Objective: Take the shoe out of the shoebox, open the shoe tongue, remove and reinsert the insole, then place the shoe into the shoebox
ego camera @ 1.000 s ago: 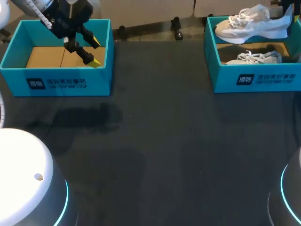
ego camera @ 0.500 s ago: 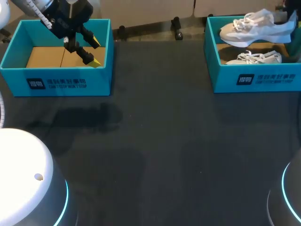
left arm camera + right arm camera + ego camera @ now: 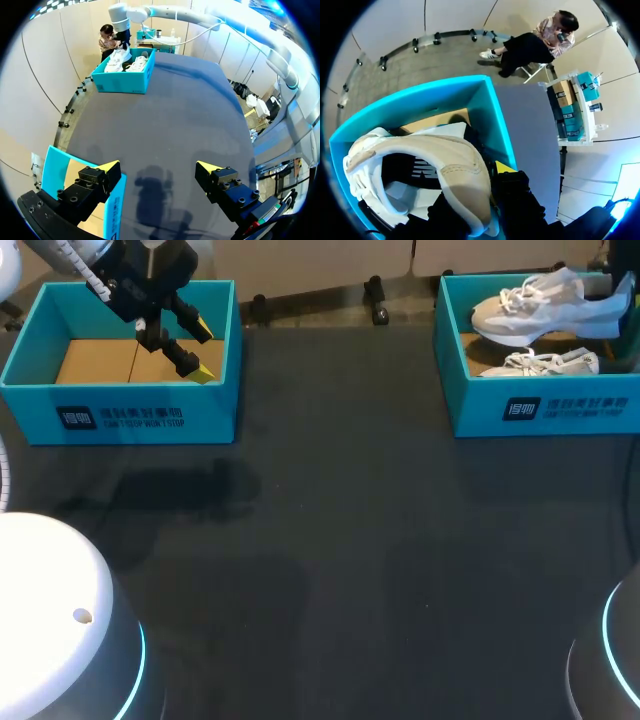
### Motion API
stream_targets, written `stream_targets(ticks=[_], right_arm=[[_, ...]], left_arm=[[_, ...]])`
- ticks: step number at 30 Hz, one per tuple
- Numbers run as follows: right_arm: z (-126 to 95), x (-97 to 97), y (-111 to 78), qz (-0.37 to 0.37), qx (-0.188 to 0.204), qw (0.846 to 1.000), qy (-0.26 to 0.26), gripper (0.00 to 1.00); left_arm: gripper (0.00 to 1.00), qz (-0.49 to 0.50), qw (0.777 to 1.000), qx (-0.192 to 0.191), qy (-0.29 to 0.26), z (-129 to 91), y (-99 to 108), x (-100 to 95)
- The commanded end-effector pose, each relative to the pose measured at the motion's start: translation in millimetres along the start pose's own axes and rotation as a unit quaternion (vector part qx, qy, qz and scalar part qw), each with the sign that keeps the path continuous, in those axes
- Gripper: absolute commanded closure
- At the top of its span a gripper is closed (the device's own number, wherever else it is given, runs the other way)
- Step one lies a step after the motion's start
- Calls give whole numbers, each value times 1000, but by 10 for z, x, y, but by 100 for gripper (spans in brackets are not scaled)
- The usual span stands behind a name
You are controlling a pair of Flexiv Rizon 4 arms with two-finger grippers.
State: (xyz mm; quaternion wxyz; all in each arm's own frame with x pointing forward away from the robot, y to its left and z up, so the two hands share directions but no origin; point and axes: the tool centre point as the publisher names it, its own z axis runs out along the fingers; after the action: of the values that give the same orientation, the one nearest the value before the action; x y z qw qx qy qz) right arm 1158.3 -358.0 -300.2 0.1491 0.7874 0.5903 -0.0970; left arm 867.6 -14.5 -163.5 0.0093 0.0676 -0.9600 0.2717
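Over the right box (image 3: 540, 410), at the far right of the surface (image 3: 330, 540), the shoe (image 3: 535, 308) hangs sole-down above a second shoe (image 3: 545, 363) that lies on the box's floor. The right claw (image 3: 485, 187) is grasping the raised shoe by its heel. In the right wrist view the heel collar sits between the fingers, with one yellow tip showing against its outer side and the other finger hidden behind the shoe. The grip is judged from that and from the shoe being carried in the air.

The shoe's long axis runs across the head view, with the toe pointing toward the middle of the surface and the heel at the claw on the outer side. It is within the box's outline, and I cannot tell whether its sole is clear of the rim.

The left claw (image 3: 195, 350) hovers over the left box (image 3: 120, 415), well apart from the shoe. Its fingers are spread wide and hold nothing, as the left wrist view shows.

The task looks to be at its last step, with the shoe being lowered into the box. The bare surface lies on the near side of the box's front wall. The next move likely calls for setting the shoe down in the box and letting go. The right arm is much the nearer.
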Motion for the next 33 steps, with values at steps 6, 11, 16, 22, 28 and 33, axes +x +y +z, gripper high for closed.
stream_targets(ticks=[6,11,16,22,28,33], right_arm=[[184,45,75,1,7,1000,-4,100],[246,44,73,2,8,1000,-3,100],[328,59,67,4,8,1000,-2,100],[410,96,60,3,13,1000,-2,100],[479,116,57,4,17,1000,-1,100],[530,126,66,5,18,1000,0,100]], left_arm=[[0,0,1000,-2,0,0,-6,-2],[0,0,1000,-2,0,0,-6,-2],[0,0,1000,-2,0,0,-6,-2],[0,0,1000,-2,0,0,-6,-2],[0,0,1000,-2,0,0,-6,-2],[0,0,1000,-2,0,0,-6,-2]])
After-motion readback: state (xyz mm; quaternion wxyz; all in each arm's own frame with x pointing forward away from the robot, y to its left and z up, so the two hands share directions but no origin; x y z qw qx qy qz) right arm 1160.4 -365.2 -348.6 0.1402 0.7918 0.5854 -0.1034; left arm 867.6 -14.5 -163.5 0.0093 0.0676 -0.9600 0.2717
